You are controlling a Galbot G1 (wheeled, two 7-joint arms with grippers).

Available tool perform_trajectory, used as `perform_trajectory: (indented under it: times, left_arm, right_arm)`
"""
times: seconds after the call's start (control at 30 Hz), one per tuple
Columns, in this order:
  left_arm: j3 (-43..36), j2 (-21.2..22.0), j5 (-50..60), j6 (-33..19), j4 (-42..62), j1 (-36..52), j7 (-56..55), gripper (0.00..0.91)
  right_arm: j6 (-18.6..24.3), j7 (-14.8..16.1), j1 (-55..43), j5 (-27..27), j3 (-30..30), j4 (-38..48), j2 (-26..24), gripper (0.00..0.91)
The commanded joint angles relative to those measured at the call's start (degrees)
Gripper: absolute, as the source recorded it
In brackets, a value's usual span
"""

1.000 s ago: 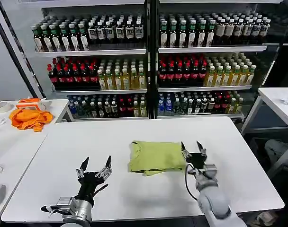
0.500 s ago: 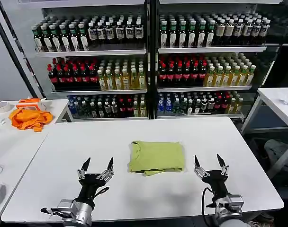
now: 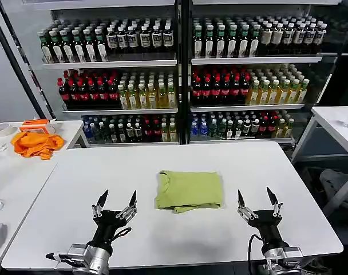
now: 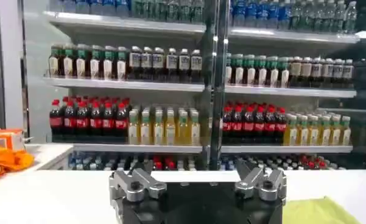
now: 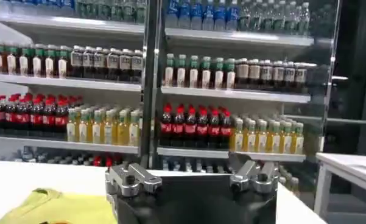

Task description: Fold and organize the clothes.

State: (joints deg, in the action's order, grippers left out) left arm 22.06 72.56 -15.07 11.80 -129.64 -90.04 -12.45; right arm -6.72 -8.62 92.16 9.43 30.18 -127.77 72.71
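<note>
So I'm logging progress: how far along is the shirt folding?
The lime T-shirt lies folded into a compact rectangle at the middle of the white table. Nothing is in hand: the left gripper and right gripper are both open, apart from it, near the table's front edge. Little looks left.

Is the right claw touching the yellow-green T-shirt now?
Apart. In the head view, bare table separates the open right claw from the folded T-shirt, which lies flat by itself.
</note>
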Motion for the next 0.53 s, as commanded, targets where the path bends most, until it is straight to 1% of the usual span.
perform_trajectory:
  times: [0.03,0.23,0.4,0.43,0.5,0.53]
  left_arm:
    - [0.32,0.14,0.73,0.07,-0.72,-0.75,0.49,0.907]
    - [0.37,0.25,0.84,0.11,-0.88,-0.91,0.53,0.907]
    - [0.3,0.46,0.81,0.09,-0.87,-1.02,0.52,0.907]
    - [0.27,0.51,0.82,0.09,-0.85,-1.02,0.54,0.907]
    - [0.23,0.62,0.81,0.11,-0.82,-0.97,0.56,0.907]
    - [0.21,0.66,0.83,0.1,-0.81,-0.96,0.57,0.907]
  right_arm:
    - [0.67,-1.26,1.9,-1.8,0.13,-1.8,0.13,0.907]
    - [0.96,-2.13,1.61,-2.94,-0.59,-1.86,0.32,0.907]
    - [0.62,-2.01,1.59,-3.22,-0.54,-2.0,-0.11,0.907]
    - [0.42,-1.98,1.56,-2.9,-0.62,-1.97,-0.11,0.907]
    - [-1.45,-1.8,1.26,-0.22,-0.96,-2.07,-0.02,0.907]
    - [-1.49,-1.63,0.95,0.87,-1.04,-1.8,0.08,0.907]
